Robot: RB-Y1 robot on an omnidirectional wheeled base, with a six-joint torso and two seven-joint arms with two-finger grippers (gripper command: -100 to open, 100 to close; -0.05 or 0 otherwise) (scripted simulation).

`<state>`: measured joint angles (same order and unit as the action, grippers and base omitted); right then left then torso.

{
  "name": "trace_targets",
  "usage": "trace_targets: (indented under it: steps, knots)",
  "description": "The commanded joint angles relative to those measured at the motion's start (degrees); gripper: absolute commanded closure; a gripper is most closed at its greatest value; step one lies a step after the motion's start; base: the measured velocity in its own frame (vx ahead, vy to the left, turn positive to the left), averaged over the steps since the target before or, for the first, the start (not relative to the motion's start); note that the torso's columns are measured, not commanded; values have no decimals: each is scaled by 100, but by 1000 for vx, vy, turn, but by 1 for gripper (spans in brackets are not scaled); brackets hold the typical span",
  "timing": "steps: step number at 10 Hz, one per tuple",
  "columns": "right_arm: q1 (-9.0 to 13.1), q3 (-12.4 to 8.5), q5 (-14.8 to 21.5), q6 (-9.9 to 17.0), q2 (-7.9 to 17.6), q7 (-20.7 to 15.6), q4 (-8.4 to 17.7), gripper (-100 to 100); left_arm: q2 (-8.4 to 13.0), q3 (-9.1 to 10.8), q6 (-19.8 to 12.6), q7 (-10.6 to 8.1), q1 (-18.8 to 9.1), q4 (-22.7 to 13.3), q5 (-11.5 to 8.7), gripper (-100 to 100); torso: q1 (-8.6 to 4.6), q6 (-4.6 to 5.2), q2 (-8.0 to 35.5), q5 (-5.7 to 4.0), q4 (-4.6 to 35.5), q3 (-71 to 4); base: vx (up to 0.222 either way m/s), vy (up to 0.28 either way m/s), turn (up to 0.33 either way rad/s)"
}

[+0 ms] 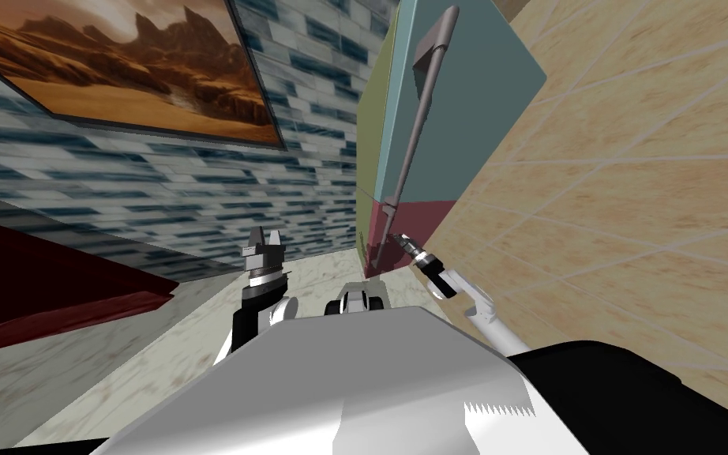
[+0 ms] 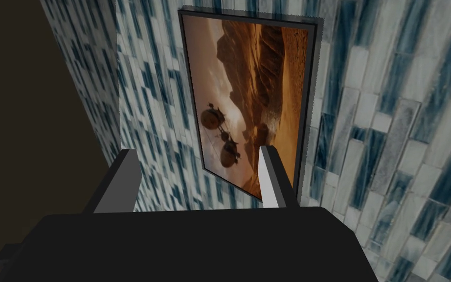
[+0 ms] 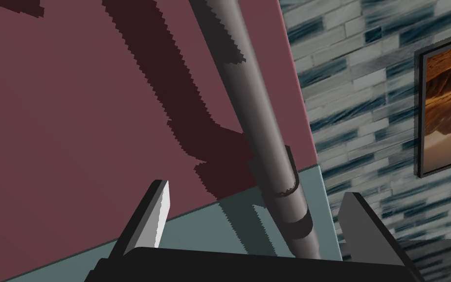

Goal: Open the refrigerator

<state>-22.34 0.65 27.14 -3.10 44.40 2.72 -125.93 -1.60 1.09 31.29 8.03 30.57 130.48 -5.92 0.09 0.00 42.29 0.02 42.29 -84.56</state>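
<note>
**Refrigerator (image 1: 473, 103), teal upper door above maroon lower door, olive side panel, standing against a tiled wall.**

Room: the blue-grey tiled wall (image 1: 197, 182) carries a framed desert picture (image 1: 118, 63). A pale marbled floor (image 1: 157, 347) runs up to the refrigerator's foot. A beige large-tiled surface (image 1: 631, 197) lies on its far side; whether this is wall or floor is not clear from this slant. Handle (image 1: 418, 110): a long grey bar with its long axis running up the door face, beside the edge nearest the tiled wall. Right gripper (image 3: 257, 188): at the seam between the two doors, fingers spread wide, the bar passing between them clear of both. Left gripper (image 1: 264, 235): raised, well apart from the refrigerator, fingers parted on nothing.
</note>
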Motion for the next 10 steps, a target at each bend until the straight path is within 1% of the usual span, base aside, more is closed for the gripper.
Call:
trace_targets:
  steps: [1,2,4,5,6,7,9,10]
  knots:
    - [73,-7,256,245,443,1,144,-100,0,0,0,0,0,0,0,0,-8,1,0,0,0,-1,0,113,-14]
    - [73,-7,256,245,511,1,144,-100,0,0,0,0,0,0,0,0,-8,0,2,-2,0,1,-2,77,-11]
    - [182,-1,578,534,929,-2,350,-100,1,1,0,0,0,0,0,0,-19,1,1,-5,0,0,-11,94,-19]
    - [182,-1,578,534,1049,-2,350,-100,0,0,0,0,0,0,0,0,0,0,3,0,0,1,0,101,-15]
    - [236,2,736,677,1249,-4,457,-100,0,0,0,0,0,0,0,0,-4,0,-2,1,0,-1,18,90,-13]
    - [236,2,736,677,1318,-4,457,-100,0,0,0,0,0,0,0,0,-10,0,-8,-2,-2,-5,11,69,-9]
    - [344,8,1044,956,1735,-7,667,-100,1,1,0,0,0,0,0,0,-12,1,1,-3,0,0,8,106,-18]
    - [344,8,1044,956,1850,-7,667,-100,0,0,0,0,0,0,0,0,6,1,-2,2,0,-1,10,101,-18]
